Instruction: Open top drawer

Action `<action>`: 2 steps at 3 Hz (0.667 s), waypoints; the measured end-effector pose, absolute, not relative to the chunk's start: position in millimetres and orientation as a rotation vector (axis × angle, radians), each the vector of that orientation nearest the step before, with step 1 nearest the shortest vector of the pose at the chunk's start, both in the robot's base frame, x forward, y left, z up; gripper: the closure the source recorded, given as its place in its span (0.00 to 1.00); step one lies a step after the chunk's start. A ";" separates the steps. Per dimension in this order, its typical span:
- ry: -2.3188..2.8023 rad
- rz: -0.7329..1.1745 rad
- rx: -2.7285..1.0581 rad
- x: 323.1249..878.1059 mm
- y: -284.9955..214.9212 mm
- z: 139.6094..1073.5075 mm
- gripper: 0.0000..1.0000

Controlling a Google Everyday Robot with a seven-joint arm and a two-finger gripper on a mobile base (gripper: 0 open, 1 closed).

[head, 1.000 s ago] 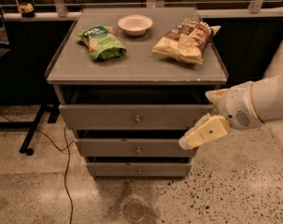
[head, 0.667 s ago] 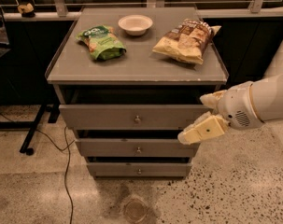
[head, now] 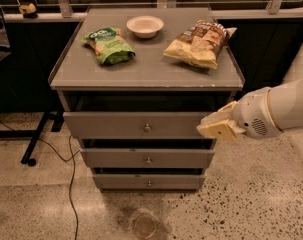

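The top drawer (head: 111, 125) is the widest grey front of the grey cabinet, with a small round metal knob (head: 147, 128) at its centre. Its front stands a little forward of the cabinet top, with a dark gap above it. My gripper (head: 212, 129), cream-coloured on a white arm coming in from the right, is level with the right end of the top drawer front and well to the right of the knob. I cannot tell whether it touches the front.
Two narrower drawers (head: 116, 159) (head: 121, 182) sit below. On the cabinet top lie a green bag (head: 108, 45), a white bowl (head: 145, 26) and a chip bag (head: 198, 43). A cable (head: 71, 184) and a black stand leg (head: 36, 139) are at the left on the floor.
My gripper has partly closed at the right end of the top drawer front. The drawers have not visibly moved.
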State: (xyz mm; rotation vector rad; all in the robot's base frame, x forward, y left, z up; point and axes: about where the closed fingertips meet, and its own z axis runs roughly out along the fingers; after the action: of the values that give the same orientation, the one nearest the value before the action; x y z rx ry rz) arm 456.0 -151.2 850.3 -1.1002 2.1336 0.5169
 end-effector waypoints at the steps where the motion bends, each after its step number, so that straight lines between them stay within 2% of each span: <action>1: 2.134 0.517 -1.100 456.0 -151.2 850.2 0.89; 2: 2.146 0.539 -1.008 460.7 -145.9 840.9 1.00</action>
State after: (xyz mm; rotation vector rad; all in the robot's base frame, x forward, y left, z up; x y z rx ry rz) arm 460.7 -145.9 840.9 -1.0081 2.1457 0.5386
